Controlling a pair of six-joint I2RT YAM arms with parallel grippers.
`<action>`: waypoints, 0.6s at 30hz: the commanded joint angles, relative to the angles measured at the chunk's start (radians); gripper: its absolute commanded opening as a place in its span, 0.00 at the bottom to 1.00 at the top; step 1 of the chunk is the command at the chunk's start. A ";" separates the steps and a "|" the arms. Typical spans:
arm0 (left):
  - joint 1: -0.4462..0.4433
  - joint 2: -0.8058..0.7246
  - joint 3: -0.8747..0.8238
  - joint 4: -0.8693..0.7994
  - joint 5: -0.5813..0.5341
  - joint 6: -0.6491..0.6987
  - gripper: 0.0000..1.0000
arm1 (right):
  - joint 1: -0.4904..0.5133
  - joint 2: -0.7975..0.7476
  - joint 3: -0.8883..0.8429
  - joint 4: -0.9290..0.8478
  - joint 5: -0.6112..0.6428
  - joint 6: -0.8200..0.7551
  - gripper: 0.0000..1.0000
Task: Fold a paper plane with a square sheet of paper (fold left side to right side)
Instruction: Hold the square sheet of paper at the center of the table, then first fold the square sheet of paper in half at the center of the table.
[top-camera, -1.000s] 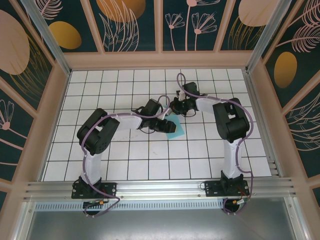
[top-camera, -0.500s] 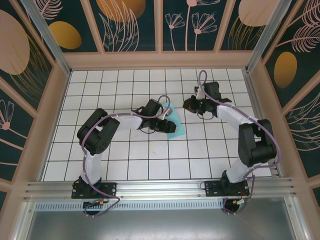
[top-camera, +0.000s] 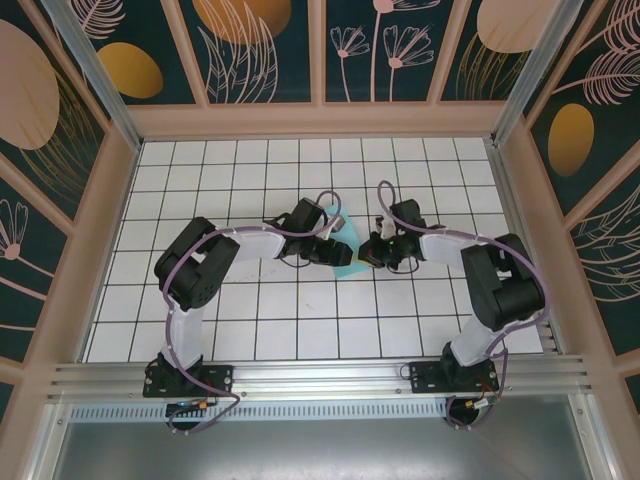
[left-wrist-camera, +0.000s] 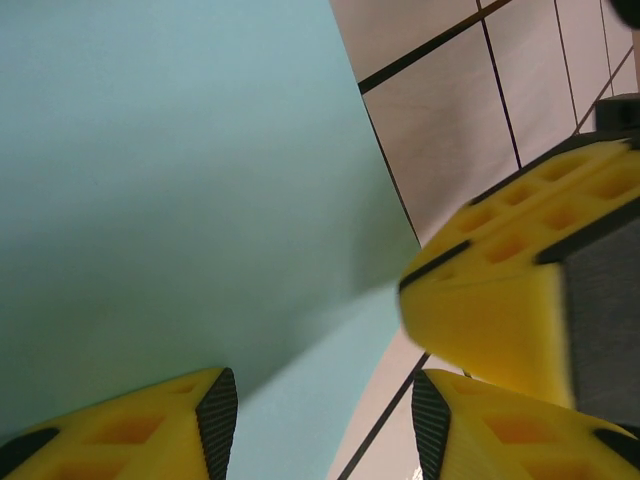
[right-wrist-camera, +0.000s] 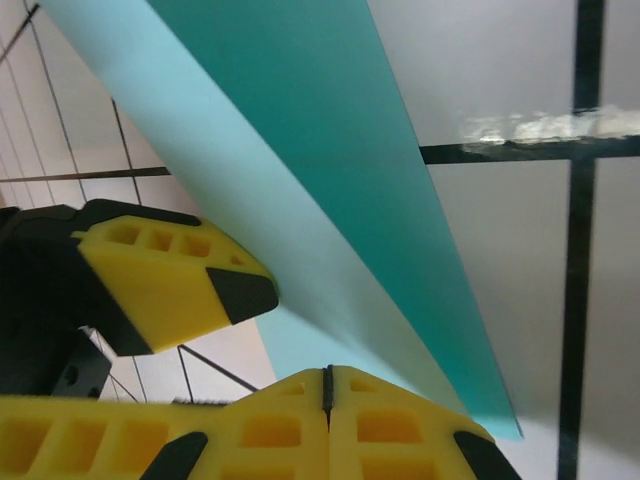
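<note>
Looking down from the top camera first, the square sheet of paper (top-camera: 350, 266) sits about mid-table on the white grid table (top-camera: 250, 310), and the two wrists cover most of it. The left gripper (top-camera: 335, 248) comes in from 9 o'clock and the right gripper (top-camera: 370, 254) from 3 o'clock. They're nearly nose to nose over the sheet. Both arms are bent at the elbow and reach inward and low, with the left elbow out toward 8 o'clock and the right toward 4.

Left wrist cam: turquoise paper covers everything from 12 round to 9 o'clock, shaded along its lower part. The left claw's own fingers (left-wrist-camera: 150, 425) sit at 7 and 5 o'clock, clearly apart, with the sheet's edge and a black grid line in the gap. A yellow finger of the right claw pokes in at 3 o'clock, its tip right at the paper's edge.

Right wrist cam: the paper runs as a tilted band from 11 down to 5 o'clock, lifted off the tiles. The right claw's fingers (right-wrist-camera: 250, 430) at 6 o'clock are pressed together tip to tip. I honestly can't tell if any paper is caught in there. The left claw's finger sits at 9 o'clock, just beside the sheet's lower edge.
</note>
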 joint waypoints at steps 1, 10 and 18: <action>-0.004 0.003 0.008 -0.028 -0.043 -0.006 0.53 | 0.012 0.043 0.030 -0.006 0.023 -0.004 0.00; 0.002 -0.016 0.048 -0.022 -0.066 -0.043 0.56 | 0.011 0.097 0.029 -0.087 0.116 -0.049 0.00; 0.031 0.008 0.072 -0.026 -0.099 -0.047 0.57 | 0.012 0.112 0.031 -0.111 0.147 -0.063 0.00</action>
